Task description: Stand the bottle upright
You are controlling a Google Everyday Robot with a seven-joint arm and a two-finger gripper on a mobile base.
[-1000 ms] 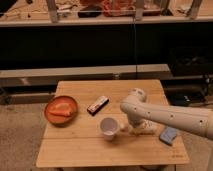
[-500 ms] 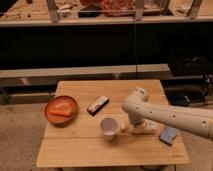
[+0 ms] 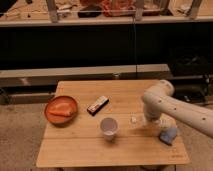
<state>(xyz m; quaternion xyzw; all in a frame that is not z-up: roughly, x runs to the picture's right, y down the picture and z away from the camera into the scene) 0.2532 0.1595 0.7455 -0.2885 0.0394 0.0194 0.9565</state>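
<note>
The bottle (image 3: 135,120) shows only as a small whitish piece held in my gripper above the wooden table (image 3: 80,150), right of the white cup (image 3: 108,127). Most of it is hidden by my arm, and I cannot tell whether it is level or upright. My gripper (image 3: 146,120) is at the end of the white arm that comes in from the right. It points down above the table, holding the bottle.
A blue sponge-like block (image 3: 168,135) lies near the table's right edge, under the arm. A dark snack bar (image 3: 98,105) lies mid-table. An orange bowl (image 3: 61,109) sits at the left. A dark shelf unit stands behind the table.
The arm's upper part has shifted to the right, and the gripper has risen with the bottle. The cup, bar, bowl and blue block have not moved.
</note>
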